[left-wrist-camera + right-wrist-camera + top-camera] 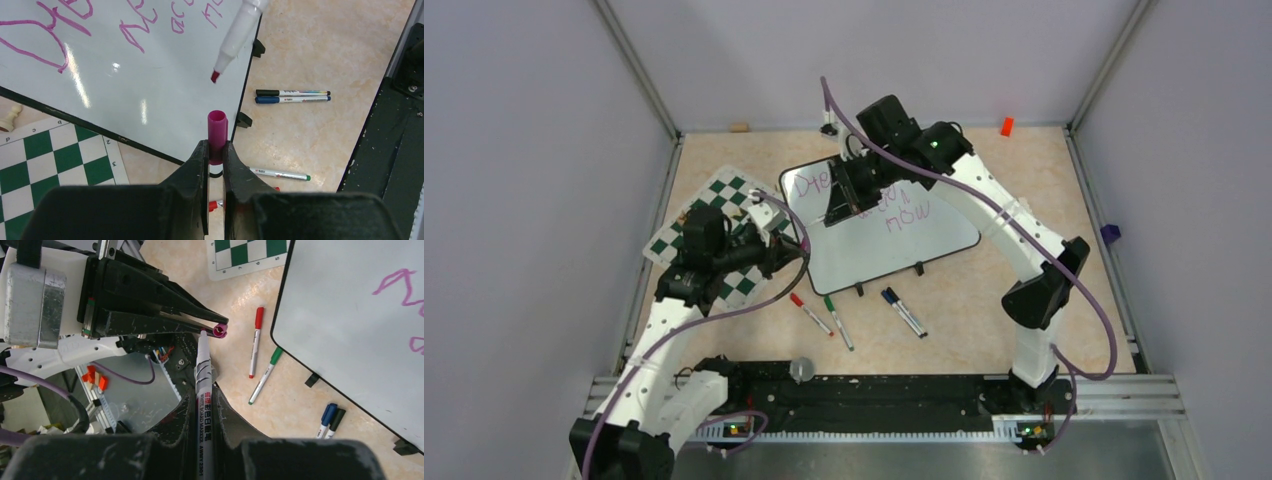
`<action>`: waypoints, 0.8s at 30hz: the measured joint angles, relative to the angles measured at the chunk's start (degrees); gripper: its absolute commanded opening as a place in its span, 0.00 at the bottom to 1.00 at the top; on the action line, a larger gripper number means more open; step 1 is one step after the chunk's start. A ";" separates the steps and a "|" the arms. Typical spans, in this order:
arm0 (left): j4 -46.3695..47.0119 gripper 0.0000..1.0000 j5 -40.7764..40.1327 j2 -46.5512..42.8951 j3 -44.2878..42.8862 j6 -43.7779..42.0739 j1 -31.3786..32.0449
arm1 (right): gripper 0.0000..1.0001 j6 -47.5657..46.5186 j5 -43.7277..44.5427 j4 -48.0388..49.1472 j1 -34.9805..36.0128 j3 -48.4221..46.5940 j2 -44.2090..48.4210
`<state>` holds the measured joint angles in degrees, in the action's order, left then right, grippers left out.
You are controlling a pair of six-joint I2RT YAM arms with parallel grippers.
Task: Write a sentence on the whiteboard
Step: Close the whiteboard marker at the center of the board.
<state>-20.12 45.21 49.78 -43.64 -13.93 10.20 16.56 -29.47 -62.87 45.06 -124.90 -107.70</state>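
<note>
The whiteboard lies in the middle of the table with the purple-pink sentence on it; the lettering runs across the top of the left wrist view. My left gripper is shut on a magenta marker cap, open end pointing outward, over the board's near left edge. My right gripper is shut on the white marker. Its uncapped red-pink tip hangs a short way from the cap's mouth, not touching. In the top view both grippers meet over the board's left part.
A green-and-white chess mat lies left of the board, with a white pawn on it. A red marker, a green marker and a blue and black pair lie in front of the board. The black base rail runs along the near edge.
</note>
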 measured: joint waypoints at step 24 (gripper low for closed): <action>-0.50 0.00 0.63 -1.53 -0.02 -2.40 0.74 | 0.00 -1.09 -0.37 -4.24 1.33 0.44 -1.64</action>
<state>-20.62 45.84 48.25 -43.66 -16.34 10.94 15.46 -29.85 -67.11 46.39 -124.46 -109.34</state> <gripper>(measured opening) 0.121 0.093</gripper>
